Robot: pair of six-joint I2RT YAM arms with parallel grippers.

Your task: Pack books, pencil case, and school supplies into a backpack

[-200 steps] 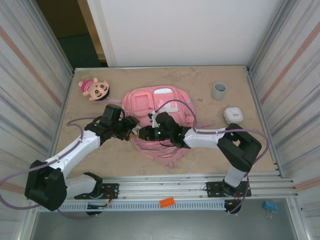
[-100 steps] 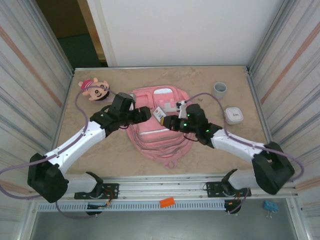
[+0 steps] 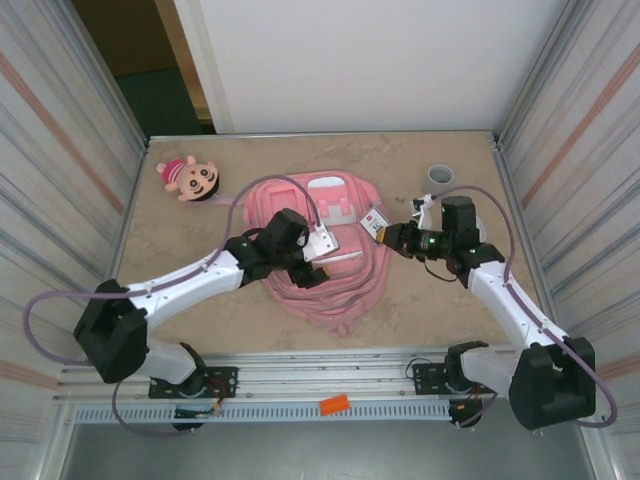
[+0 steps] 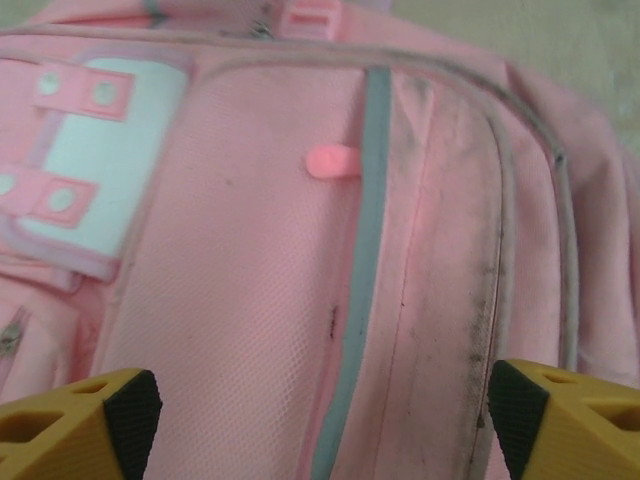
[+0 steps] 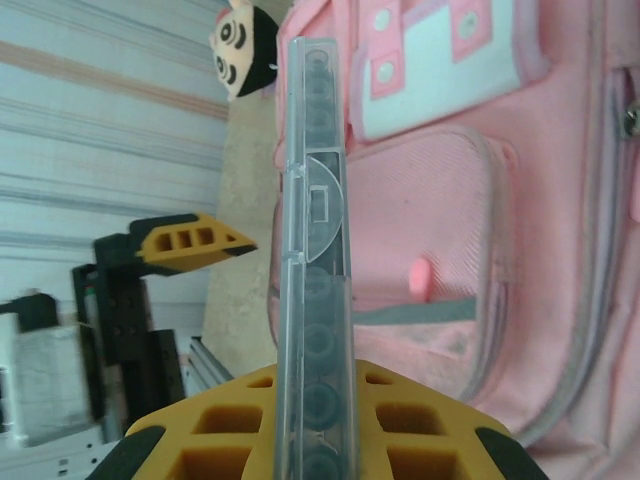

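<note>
Packing is midway: right gripper (image 5: 318, 405) is clamping a slim clear case (image 5: 318, 230) beside the backpack (image 3: 335, 290), left gripper (image 4: 322, 410) is hovering spread wide; its zip pocket (image 4: 250, 290) probably needs opening next.

A mottled beige tabletop (image 3: 420, 310) lies in even, soft light. A striped curtain hangs at 9 o'clock and a matching one (image 3: 590, 130) at 3 o'clock. A plain white panel (image 3: 370, 60) closes 12 o'clock, with a dark opening (image 3: 140, 60) at 11 o'clock. Aluminium rails (image 3: 330, 375) run along 6 o'clock, above a grey ledge (image 3: 350, 450).

Backpack (image 3: 335, 292) pink, white patches — supplies case (image 5: 318, 250) clear.
</note>
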